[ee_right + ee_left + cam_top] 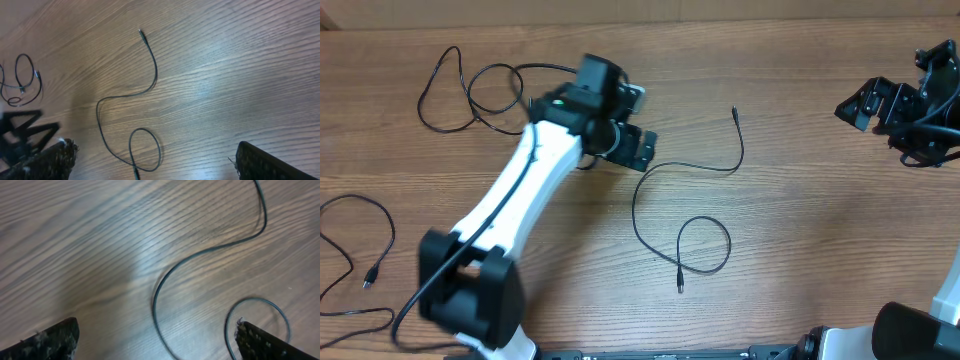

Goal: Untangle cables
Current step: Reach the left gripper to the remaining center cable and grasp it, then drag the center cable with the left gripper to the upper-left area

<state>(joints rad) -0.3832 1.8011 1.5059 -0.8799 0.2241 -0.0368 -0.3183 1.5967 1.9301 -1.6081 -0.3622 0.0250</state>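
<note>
Centre cable (634, 212): we find it loose on the worktop (820, 220), one loop near its lower plug, apart from the others.
Upper-left cable (468, 92): looped, passing under the left arm (520, 190).
Lower-left cable (392, 232): at the worktop's left edge.
Left claw (155, 342): wide open, empty, above the centre cable.
Right claw (157, 160): we note it wide open, empty, well to the right.

At centre frame lies one cable (700, 170), a second cable (421, 100) at upper left, a third cable (392, 235) at lower left; the left gripper (645, 120) sits between the first two.
</note>
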